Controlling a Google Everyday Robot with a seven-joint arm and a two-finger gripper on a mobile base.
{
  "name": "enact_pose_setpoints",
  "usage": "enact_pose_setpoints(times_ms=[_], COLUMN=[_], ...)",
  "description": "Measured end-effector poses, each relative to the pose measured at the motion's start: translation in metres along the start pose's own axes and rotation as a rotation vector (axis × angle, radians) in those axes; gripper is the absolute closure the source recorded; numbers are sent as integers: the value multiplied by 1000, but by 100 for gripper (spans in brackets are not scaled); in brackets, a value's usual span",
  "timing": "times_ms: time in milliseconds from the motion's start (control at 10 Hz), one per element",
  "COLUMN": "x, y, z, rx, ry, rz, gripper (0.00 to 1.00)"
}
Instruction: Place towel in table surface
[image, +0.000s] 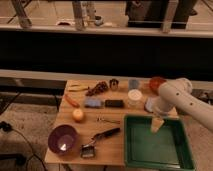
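Note:
The towel (149, 104) is a pale blue-grey patch lying flat on the table surface (117, 147), just right of the white cup (134, 97). My white arm covers its right side. My gripper (157, 125) hangs pointing down from the arm, in front of the towel and over the back edge of the green tray (150, 155). The gripper is open and I see nothing held in it.
On the tabletop are a purple bowl (62, 139), an orange (77, 115), a blue sponge block (92, 103), a black block (114, 103), a brush (100, 137), a carrot (71, 100), a metal cup (113, 84), a blue-grey cup (133, 84) and a red bowl (156, 84).

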Motion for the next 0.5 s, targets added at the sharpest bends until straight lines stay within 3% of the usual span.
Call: enact_pose_setpoints(times_ms=[500], x=[-3], y=[-24], z=[7], rx=[-9], ry=[7], rz=[15], gripper=[20])
